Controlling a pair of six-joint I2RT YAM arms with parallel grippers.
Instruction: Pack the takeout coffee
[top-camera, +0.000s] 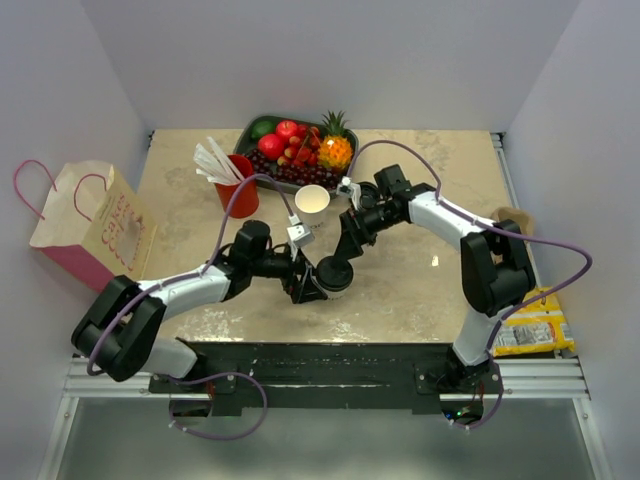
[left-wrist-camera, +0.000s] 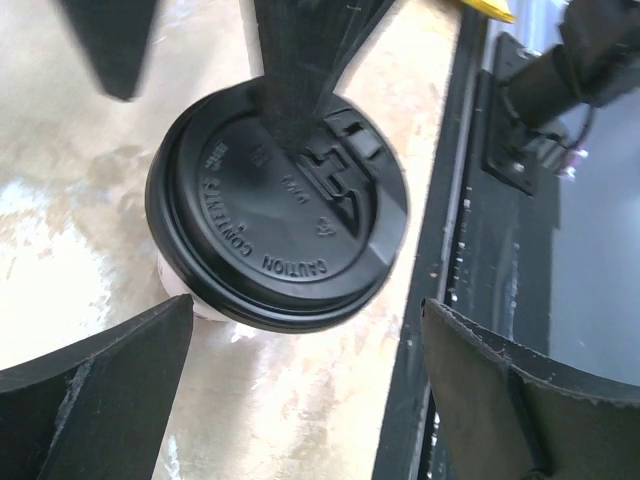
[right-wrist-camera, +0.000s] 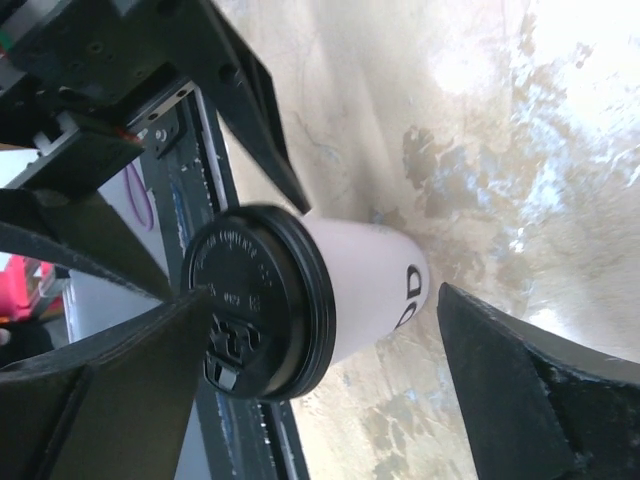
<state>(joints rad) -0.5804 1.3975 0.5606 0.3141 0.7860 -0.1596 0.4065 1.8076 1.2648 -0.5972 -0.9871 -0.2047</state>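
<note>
**Top view.** The takeout coffee (top-camera: 335, 276) stands upright on the table (top-camera: 420, 300), near the middle and toward the near edge. From above its round black lid and a band of its white wall show.
- The left arm (top-camera: 190, 290) reaches in low from the left. The left fingers (top-camera: 303, 288) sit just left of the cup.
- The right arm (top-camera: 450, 215) bends in from the right with the wrist tipped down. The right fingers (top-camera: 343, 254) meet the cup from the far side.
- The red cup with straws (top-camera: 237, 192), the lidless white cup (top-camera: 312, 200) and the fruit tray (top-camera: 300, 145) stand farther back, apart from the coffee.
- The paper bag (top-camera: 90, 220) is at the far left.

**Left wrist view.** The lid is glossy black with a raised rim, embossed caution lettering and a sip tab. A sliver of white wall shows beneath it.
- The left fingers are spread wide, with their tips to either side of the near rim and not touching it.
- One right finger crosses above the lid top. I cannot tell whether it touches.

**Right wrist view.** The cup wall is plain white paper with dark printed letters near the base, and the lid is fully seated.
- The right fingers are spread wide. One overlaps the lid in front.
- The other stands off from the cup's base, with table showing between them.
- The left fingers show beyond the cup, straddling it.
</note>
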